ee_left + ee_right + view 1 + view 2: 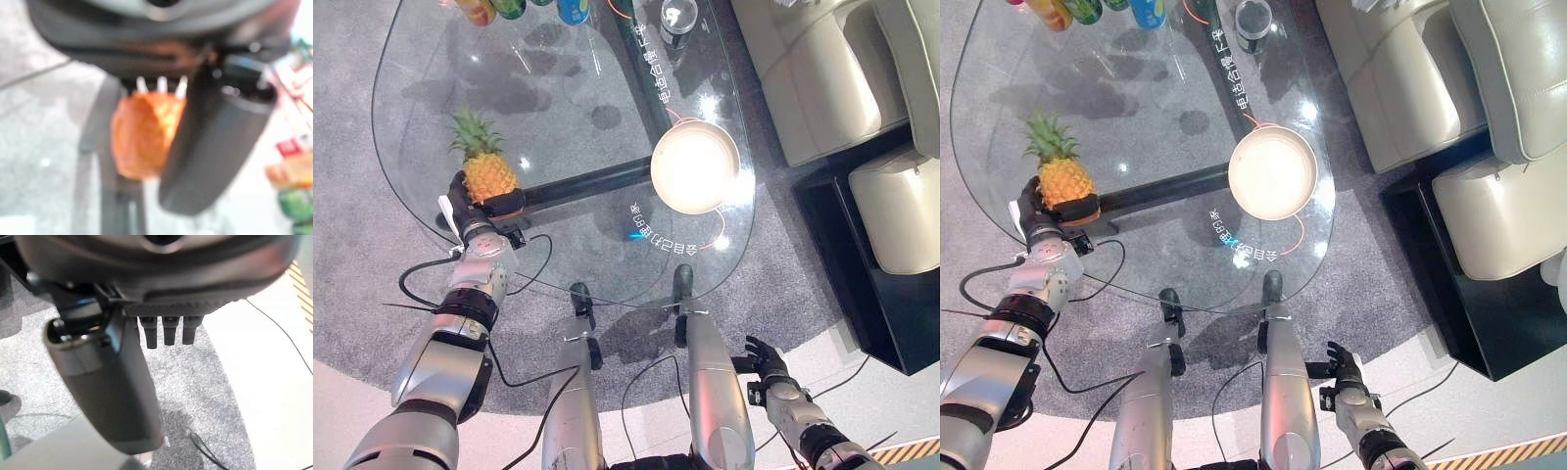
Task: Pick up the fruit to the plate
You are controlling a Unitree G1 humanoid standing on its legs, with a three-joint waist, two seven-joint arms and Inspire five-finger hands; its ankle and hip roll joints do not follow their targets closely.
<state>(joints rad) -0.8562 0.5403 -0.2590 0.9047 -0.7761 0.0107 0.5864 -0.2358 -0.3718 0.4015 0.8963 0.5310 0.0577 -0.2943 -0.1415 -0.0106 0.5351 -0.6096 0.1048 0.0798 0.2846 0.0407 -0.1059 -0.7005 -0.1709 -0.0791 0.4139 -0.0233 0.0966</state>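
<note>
Left eye view: left hand [475,209] is open around the pineapple [487,172]; plate [695,166] sits well apart.

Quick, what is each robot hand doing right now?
Left hand: open around the pineapple.
Right hand: open, holding nothing, beside the glass table.

living room — glass coffee table [558,127] | leather sofa [822,69] | grey carpet [352,274]

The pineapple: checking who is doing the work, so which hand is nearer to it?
Left. The left hand is open around the pineapple at the glass table's near-left edge. The right hand hangs open, at table-top height, beside the table.
</note>
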